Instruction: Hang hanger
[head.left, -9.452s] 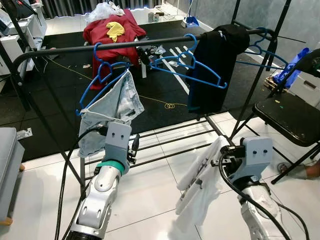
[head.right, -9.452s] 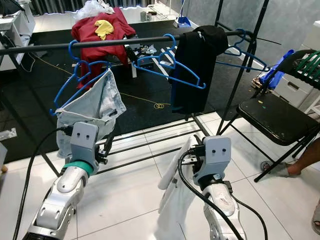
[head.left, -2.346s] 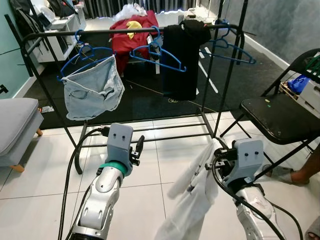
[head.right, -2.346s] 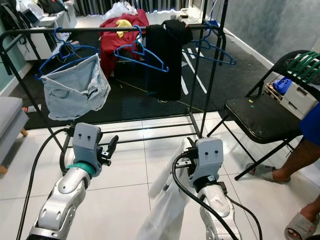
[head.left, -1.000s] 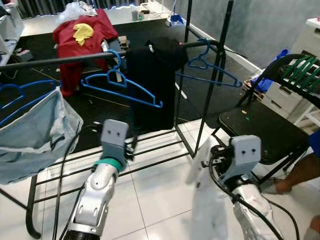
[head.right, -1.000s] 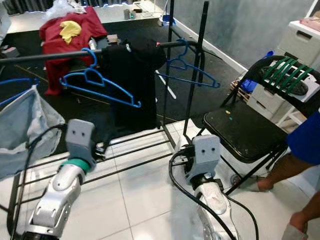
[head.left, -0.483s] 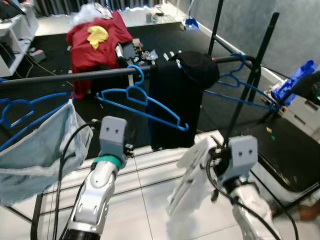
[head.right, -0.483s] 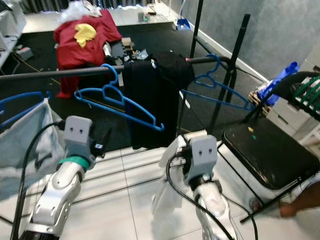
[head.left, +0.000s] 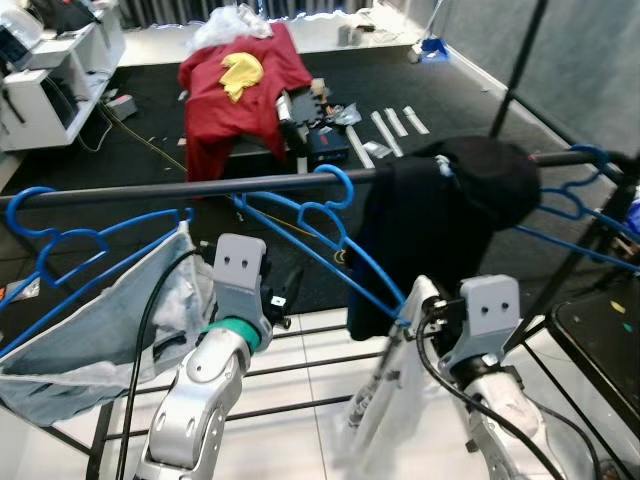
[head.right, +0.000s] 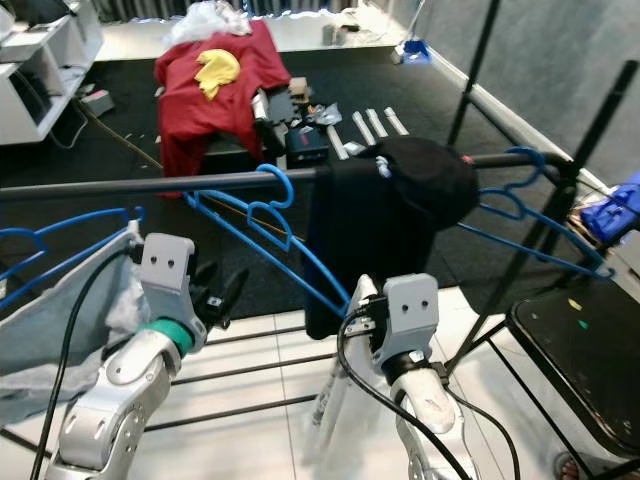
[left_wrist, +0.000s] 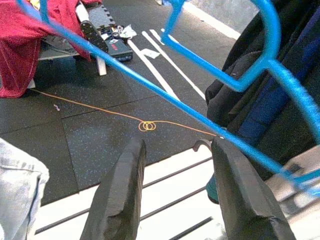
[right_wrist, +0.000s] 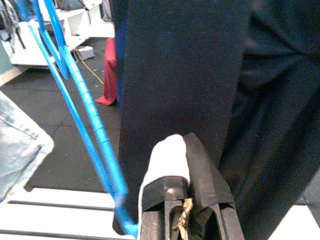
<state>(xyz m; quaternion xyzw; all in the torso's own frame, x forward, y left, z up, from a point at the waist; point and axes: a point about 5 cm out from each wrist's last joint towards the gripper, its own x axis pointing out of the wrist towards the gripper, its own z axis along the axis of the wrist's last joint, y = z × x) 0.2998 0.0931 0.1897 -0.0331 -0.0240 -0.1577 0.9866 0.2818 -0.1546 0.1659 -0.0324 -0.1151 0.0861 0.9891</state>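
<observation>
The white garment (head.left: 385, 400) was held pinched in the right tool (right_wrist: 181, 212), the cloth seen clamped between the two black fingers in the right wrist view, and it was raised just below the black rail (head.left: 200, 187) of the clothes rack, close in front of the black garment (head.left: 420, 230) that was draped over the rail. An empty blue hanger (head.left: 325, 235) was hooked on the rail just to the left of the black garment, and its lower arm was seen sloping down to touch or nearly touch the top of the white garment, so that it lay directly in the path between the held garment and the rail. The left tool (left_wrist: 175, 195) was held with its fingers spread apart and nothing between them, below the rail and near that same blue hanger. Further left, pale denim shorts (head.left: 110, 330) were hung from another blue hanger (head.left: 60, 240), and a further blue hanger (head.right: 520, 220) was hooked at the right end of the rail. Beyond the rack, a red cloth with a yellow patch (head.left: 235, 80) was spread over something on the dark floor, and the seat of a black chair (head.right: 580, 350) was seen at the right
</observation>
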